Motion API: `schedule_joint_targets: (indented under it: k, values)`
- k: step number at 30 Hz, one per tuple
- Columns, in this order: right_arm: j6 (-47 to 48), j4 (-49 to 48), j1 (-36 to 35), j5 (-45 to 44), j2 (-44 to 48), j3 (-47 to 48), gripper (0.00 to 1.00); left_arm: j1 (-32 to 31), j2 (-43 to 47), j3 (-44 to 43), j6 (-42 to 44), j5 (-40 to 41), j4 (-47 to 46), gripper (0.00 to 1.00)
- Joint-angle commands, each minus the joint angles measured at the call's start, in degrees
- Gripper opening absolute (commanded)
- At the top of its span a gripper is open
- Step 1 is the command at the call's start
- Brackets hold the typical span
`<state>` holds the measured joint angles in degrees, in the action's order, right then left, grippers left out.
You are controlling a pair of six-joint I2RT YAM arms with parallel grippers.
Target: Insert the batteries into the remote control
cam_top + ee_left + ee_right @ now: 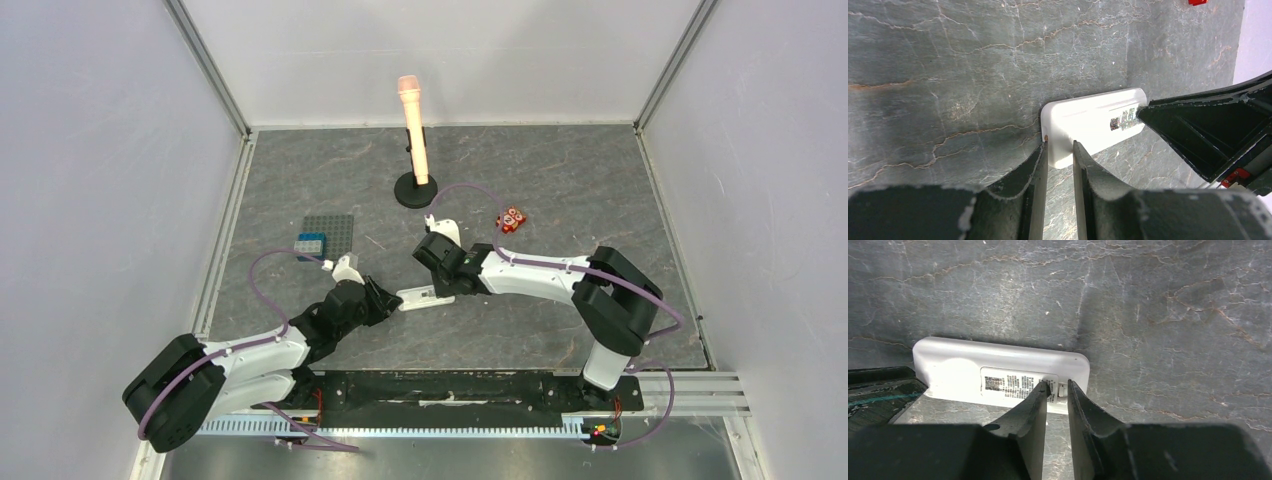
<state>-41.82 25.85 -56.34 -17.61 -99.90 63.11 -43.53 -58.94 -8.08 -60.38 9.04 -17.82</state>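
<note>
so on the grey, veined stone-look table (560, 190) the remote control (425, 297), smooth white plastic with rounded corners, lies flat and back-up near the front middle, long axis running left-right, left gripper (1059, 145) at its left end, right gripper (1058, 385) over its printed label (1008, 382), both open just a slit, gripping nothing

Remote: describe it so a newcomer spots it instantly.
On the grey table, look front centre, where the left gripper and right gripper meet. The remote lies flat there, label up. It is the only slim white slab; the red block and studded plate sit farther back.
</note>
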Motion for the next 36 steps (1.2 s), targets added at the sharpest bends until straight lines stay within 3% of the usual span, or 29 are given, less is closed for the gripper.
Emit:
schedule_joint_targets:
  k: [1, 17, 36]
  values:
    - [0.5, 3.36, 0.0, 3.16, -4.43, -3.83, 0.23, -0.23, 0.18, 0.34, 1.9, 2.1, -0.46, 0.31]
    - [-2.16, -1.78, 0.34, 12.86, -2.79, -7.53, 0.09, -0.24, -0.14, 0.34, 1.87, 0.95, -1.53, 0.31]
    - [-11.26, -20.55, -0.69, 29.39, -1.82, -16.26, 0.03, -0.24, -10.42, 2.54, -0.61, -8.12, -20.75, 0.26]
